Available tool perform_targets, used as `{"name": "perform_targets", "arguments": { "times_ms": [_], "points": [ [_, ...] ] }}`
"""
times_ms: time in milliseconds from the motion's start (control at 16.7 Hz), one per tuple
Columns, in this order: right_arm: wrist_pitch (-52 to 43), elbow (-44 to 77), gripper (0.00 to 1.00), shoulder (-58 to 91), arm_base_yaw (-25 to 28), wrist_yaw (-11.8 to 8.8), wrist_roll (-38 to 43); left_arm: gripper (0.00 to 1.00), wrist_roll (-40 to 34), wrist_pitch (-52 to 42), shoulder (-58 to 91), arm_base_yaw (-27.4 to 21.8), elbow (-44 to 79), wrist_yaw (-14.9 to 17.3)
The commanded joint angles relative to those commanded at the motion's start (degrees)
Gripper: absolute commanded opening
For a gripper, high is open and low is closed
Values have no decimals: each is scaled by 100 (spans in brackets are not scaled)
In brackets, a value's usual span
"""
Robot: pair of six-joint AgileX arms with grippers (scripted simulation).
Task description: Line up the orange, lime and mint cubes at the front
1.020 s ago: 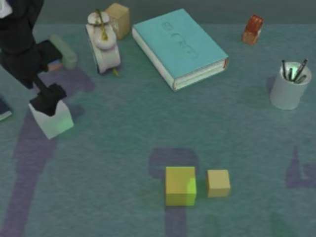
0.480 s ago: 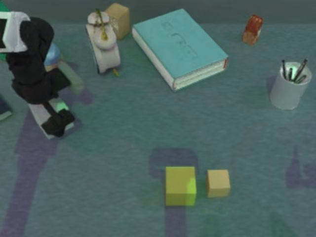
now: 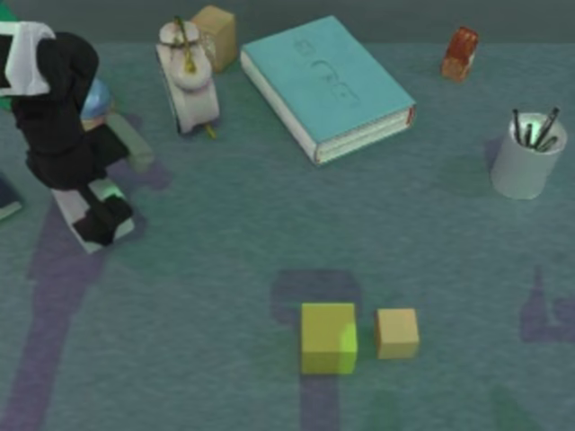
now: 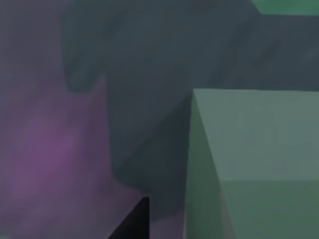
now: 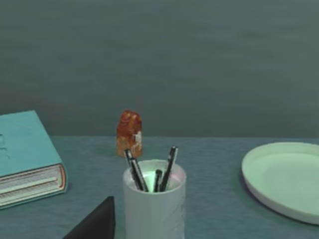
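Observation:
The mint cube (image 3: 68, 206) sits at the table's left, mostly covered by my left gripper (image 3: 97, 221). That gripper has come down over it and is open. In the left wrist view the cube (image 4: 254, 164) fills the lower right of the frame, and one dark fingertip (image 4: 135, 221) stands a small gap away from its side. The lime cube (image 3: 328, 337) and the smaller orange cube (image 3: 396, 333) rest side by side near the front centre, slightly apart. My right arm is out of the top view. Its wrist view shows one finger (image 5: 97, 224) far out to the side.
A teal book (image 3: 323, 85) lies at the back centre. A white figure (image 3: 187, 81) and a tan block (image 3: 216, 36) stand to its left. A red-orange object (image 3: 459, 54) and a pen cup (image 3: 527, 157) are at the right. A white plate (image 5: 286, 179) is beyond the cup.
My left gripper dropped from above the mint cube down around it, and the arm swung forward over it. In the last half second it barely shifted. The lime and orange cubes stayed put.

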Motion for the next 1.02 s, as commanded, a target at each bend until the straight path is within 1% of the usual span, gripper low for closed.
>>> {"name": "perform_targets", "arguments": {
  "times_ms": [420,480,1020],
  "points": [
    [0,0,100,0,0,0,0,2,0,0,0,0,0,0],
    [0,0,100,0,0,0,0,0,0,0,0,0,0,0],
    [0,0,100,0,0,0,0,0,-10,-69,-81,2,16,25]
  ]
}}
